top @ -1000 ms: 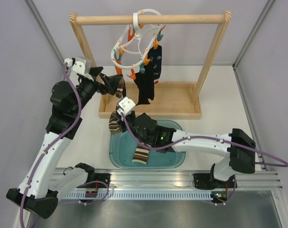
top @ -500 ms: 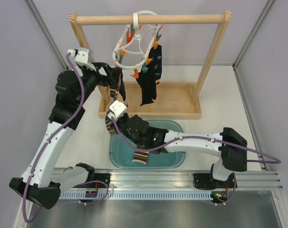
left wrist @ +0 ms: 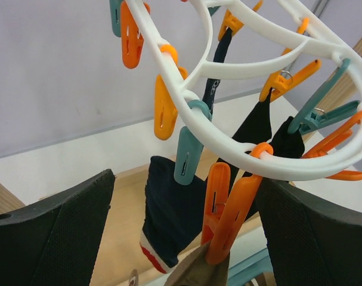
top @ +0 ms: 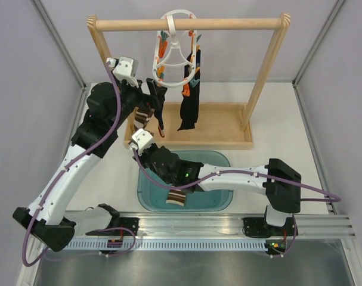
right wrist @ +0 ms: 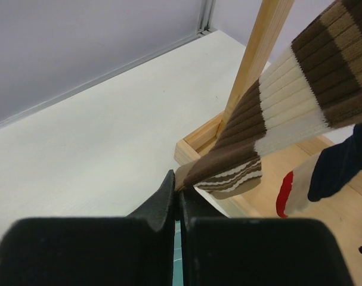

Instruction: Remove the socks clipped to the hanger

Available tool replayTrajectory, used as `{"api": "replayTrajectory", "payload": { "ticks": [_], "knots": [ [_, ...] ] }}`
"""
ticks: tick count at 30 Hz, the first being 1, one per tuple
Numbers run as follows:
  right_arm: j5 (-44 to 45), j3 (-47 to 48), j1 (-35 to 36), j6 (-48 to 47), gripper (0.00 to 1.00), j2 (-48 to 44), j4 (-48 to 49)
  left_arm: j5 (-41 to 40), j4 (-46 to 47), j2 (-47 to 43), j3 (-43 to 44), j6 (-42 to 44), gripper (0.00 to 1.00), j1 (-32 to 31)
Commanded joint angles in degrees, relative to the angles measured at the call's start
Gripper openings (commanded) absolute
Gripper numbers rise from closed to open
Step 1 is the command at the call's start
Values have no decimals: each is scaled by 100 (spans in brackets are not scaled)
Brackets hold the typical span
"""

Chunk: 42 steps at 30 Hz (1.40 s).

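Hanger [left wrist: 312, 168]: hanging just above the left gripper [left wrist: 186, 185], which is gaping wide around an orange peg [left wrist: 228, 214].
Dark socks [top: 189, 107]: dangling clipped, just beyond that gripper.
Striped sock [right wrist: 276, 119]: stretching up-right from the right gripper [right wrist: 177, 182], which is pinching its end.

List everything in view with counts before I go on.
rack: one, bare wood, back of the table
hanger: one, white, hooked on the rack's rail
pegs: many, orange and teal, on the hanger
tub: one, teal, in front of the rack
dark socks: at least two, navy-black, clipped to the hanger
striped socks: two, brown and white; one hanging from the hanger, one in the tub
left arm: jaws open either side of an orange peg
right arm: jaws shut on the hanging striped sock's lower end
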Motion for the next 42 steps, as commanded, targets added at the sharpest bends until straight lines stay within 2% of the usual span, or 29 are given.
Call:
{"api": "replayTrajectory", "payload": {
  "ticks": [1,11,16,34,38,42],
  "knots": [
    [120,258,51,-60,1,89,5,-693,-139,82,478,363,100,-194],
    [286,381,43,-51,1,291,-21,-1440,-798,381,1031,1022,100,-879],
    [392,443,43,-86,1,318,-109,-1485,-965,346,1093,1128,100,-1143],
    [304,355,51,54,1,256,-65,-2477,-1300,969,1594,1436,99,-1205],
    [287,249,51,89,1,186,32,-2750,-1309,1128,1743,1497,91,-1213],
    [269,197,43,107,1,151,49,-3032,-1326,1251,1753,1550,88,-1214]
  ]
}}
